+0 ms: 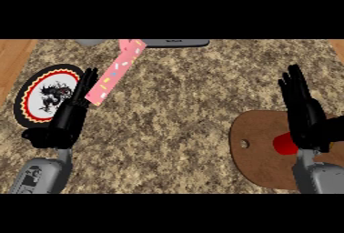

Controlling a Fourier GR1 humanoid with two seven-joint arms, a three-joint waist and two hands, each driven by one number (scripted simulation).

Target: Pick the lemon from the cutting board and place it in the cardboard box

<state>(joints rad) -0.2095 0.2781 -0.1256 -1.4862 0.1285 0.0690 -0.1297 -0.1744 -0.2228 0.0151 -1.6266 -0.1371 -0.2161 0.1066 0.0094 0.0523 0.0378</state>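
Note:
A brown cutting board (255,159) with a small hole lies at the lower right. On it sits a red rounded thing (283,144); I see no yellow lemon, and the red thing's right part is hidden by my right hand (306,116). That hand is open, fingers straight and pointing away from me, above the board's right side. A long pink box with coloured sprinkles (113,73) lies slanted at the upper left. My left hand (67,119) is open with fingers up, just left of the pink box's near end.
A round black plate with a red and yellow rim (27,98) lies under and left of my left hand. A dark grey flat object (176,43) and a lighter grey one (87,42) sit at the far edge. Speckled countertop (181,118) spans the middle.

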